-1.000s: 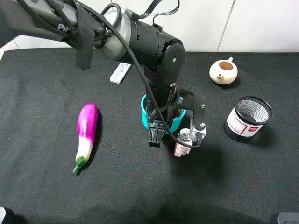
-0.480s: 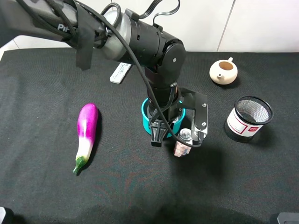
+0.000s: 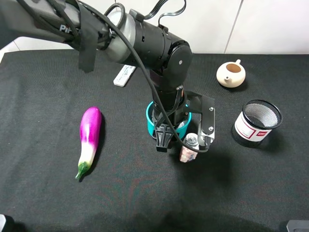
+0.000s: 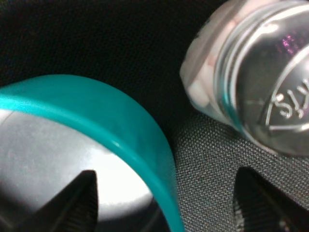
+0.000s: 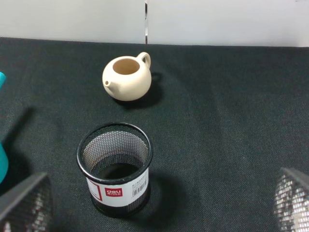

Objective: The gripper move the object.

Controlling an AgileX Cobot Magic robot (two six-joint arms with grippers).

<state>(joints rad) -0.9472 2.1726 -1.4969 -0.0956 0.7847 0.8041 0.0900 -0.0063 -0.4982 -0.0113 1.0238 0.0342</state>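
The object, a small teal saucepan (image 3: 150,118) with a grey inside, stands at mid-table under my left arm. Its handle is hidden. My left gripper (image 3: 169,134) points down over its near rim. In the left wrist view the teal rim (image 4: 120,125) runs between the two black fingertips (image 4: 84,203). One fingertip is over the grey inside (image 4: 43,150) and the other is outside. There is a gap on both sides, so the left gripper (image 4: 166,205) is open and holds nothing. My right gripper (image 5: 159,193) is open and empty, away to the right.
A small bottle (image 3: 189,147) with a silver cap (image 4: 270,92) lies just beside the pan. A cream teapot (image 3: 231,73) and a black mesh cup (image 3: 257,123) sit to the right. A purple eggplant (image 3: 90,137) lies to the left, and a white remote (image 3: 124,75) lies behind.
The left jaws have spread apart and let go of the saucepan's rim. The arm and the pan have barely shifted.
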